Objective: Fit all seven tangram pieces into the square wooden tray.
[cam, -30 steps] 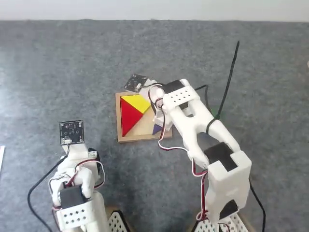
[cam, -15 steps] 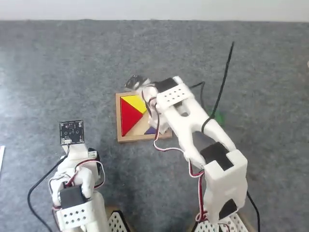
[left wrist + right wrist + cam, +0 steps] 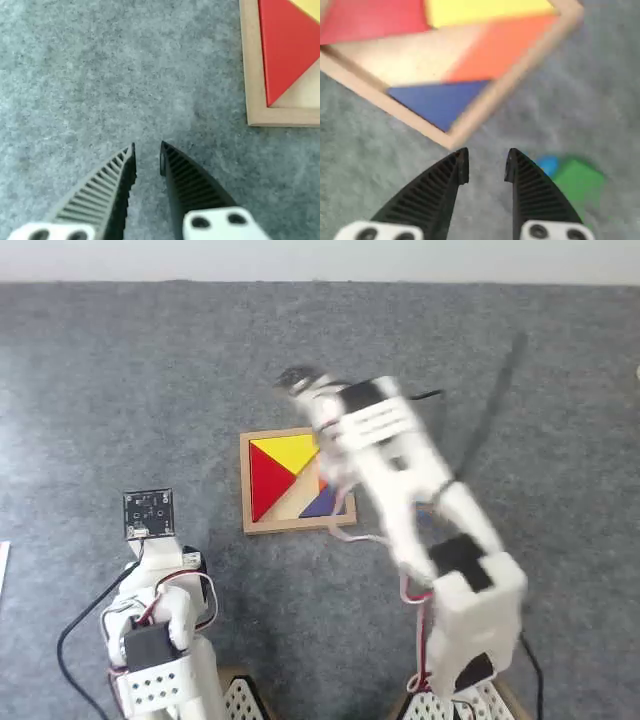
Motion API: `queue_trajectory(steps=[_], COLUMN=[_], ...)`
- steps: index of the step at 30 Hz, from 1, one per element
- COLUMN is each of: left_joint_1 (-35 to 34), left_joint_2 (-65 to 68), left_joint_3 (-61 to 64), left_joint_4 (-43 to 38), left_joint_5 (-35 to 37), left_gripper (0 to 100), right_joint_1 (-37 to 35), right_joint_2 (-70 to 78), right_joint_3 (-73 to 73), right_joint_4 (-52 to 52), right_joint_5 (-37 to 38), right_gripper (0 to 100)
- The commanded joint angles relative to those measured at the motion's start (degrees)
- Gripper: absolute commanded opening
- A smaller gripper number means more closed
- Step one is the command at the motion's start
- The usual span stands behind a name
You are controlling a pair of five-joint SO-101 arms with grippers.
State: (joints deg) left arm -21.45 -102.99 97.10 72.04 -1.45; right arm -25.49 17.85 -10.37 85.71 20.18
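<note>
Your right arm (image 3: 400, 470) has swung off the tray (image 3: 245, 480), uncovering more of the blue triangle (image 3: 322, 503) beside the red triangle (image 3: 265, 480) and yellow triangle (image 3: 285, 450). The right tool (image 3: 487, 152) hangs empty, fingers slightly apart, just off a tray corner, while the left tool (image 3: 147, 145) stays over the bench (image 3: 150, 370), fingers narrowly apart. From above, the arm hides part of the tray's right edge, and a green piece (image 3: 577, 180) beyond the right tool is too blurred to make out its shape.
</note>
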Motion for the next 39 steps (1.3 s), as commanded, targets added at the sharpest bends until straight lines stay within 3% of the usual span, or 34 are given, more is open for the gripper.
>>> queue_trajectory(steps=[1,8,14,20,23,27,30,39], left_joint_1=[-0.4,-0.4,-0.4,-0.4,-0.4,-0.4,-0.4,-0.4], left_joint_2=[-1.1,-1.1,-1.1,-1.1,-1.1,-1.1,-1.1,-1.1], left_joint_3=[-0.7,-0.7,-0.7,-0.7,-0.7,-0.7,-0.7,-0.7], left_joint_4=[0.2,0.2,0.2,0.2,0.2,0.2,0.2,0.2], left_joint_5=[-0.1,-0.1,-0.1,-0.1,-0.1,-0.1,-0.1,-0.1], left_gripper=[8,8,8,8,8,8,8,8], right_joint_1=[9.3,18.6,18.2,14.4,13.7,16.6,17.1,18.1], right_joint_2=[-10.9,-20.0,-18.7,-14.9,-13.8,-13.2,-13.2,-3.2], right_joint_3=[-1.7,15.1,28.7,29.8,29.8,26.9,24.1,19.1], right_joint_4=[6.1,2.2,-8.7,-13.7,-14.7,-14.8,-15.4,-19.2], right_joint_5=[7.2,14.9,20.6,12.2,12.0,11.4,6.5,2.1], right_gripper=[13.0,13.4,13.5,13.5,13.9,26.3,32.9,32.9])
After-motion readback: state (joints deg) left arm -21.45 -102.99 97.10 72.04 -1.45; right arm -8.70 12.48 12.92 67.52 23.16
